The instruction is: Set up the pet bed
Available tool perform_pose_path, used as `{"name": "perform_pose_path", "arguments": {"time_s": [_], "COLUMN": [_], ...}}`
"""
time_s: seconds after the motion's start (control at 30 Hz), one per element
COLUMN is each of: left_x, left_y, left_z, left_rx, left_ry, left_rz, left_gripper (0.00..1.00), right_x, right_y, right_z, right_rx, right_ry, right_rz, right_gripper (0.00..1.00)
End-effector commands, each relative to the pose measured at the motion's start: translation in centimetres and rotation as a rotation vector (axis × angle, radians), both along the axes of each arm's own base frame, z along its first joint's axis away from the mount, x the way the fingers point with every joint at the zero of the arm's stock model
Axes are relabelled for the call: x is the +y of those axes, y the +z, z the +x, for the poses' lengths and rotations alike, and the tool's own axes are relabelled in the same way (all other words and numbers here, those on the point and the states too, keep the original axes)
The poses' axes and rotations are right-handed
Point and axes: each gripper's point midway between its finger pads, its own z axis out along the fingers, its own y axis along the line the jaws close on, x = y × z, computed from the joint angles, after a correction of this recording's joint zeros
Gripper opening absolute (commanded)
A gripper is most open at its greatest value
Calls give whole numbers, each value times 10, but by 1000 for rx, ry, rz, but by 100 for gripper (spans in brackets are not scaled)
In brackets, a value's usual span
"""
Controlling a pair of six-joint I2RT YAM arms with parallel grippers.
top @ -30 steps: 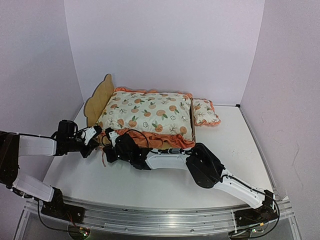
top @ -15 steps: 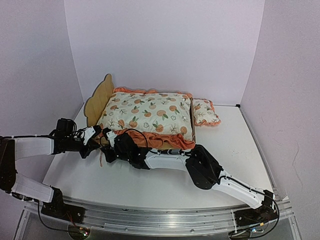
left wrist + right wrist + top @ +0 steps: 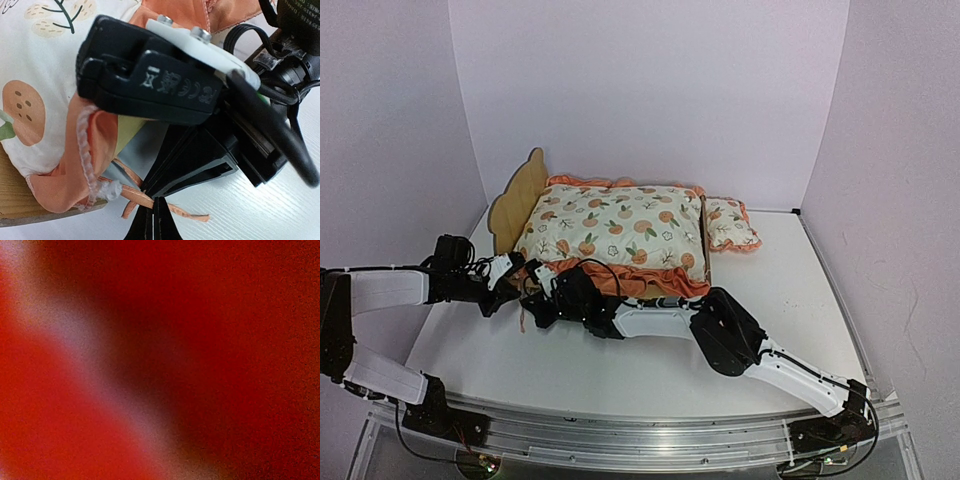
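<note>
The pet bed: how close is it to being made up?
Mostly done: the big cushion already lies on the pet bed. In hand: the left hand and right hand, both shut, are at the cushion's orange ruffle near the headboard end. Left: the small pillow lies on the table beside the bed.

Cushion (image 3: 615,228) hides most of the pet bed (image 3: 517,200); right wrist view blurred.

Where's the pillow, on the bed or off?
Off. The pillow lies on the table just right of the bed, beyond its foot end; only the cushion is on the bed.
</note>
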Motion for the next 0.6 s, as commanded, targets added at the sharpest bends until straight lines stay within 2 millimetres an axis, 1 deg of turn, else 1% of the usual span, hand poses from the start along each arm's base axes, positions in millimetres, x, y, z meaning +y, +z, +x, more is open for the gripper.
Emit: {"name": "perform_pose_path", "arguments": {"time_s": [0.0, 0.17, 0.37, 0.43, 0.57], "left_x": [6, 10, 15, 15, 14], "left_y": [-7, -8, -9, -5, -2], "left_z": [-4, -7, -12, -17, -35], "left_rx": [9, -26, -48, -70, -130], "left_ry": [-23, -50, -85, -123, -246], "left_rz": [64, 114, 174, 197, 248], "left_gripper": [6, 14, 24, 28, 36], "right_x": [4, 3, 4, 4, 5], "right_y": [23, 17, 18, 16, 15], "right_z": [0, 4, 5, 5, 5], "right_rx": [-18, -2, -2, 1, 5], "right_ry": [14, -12, -18, -18, -18], "right_rz": [66, 68, 72, 71, 76], "right_gripper": [0, 0, 0, 0, 0]}}
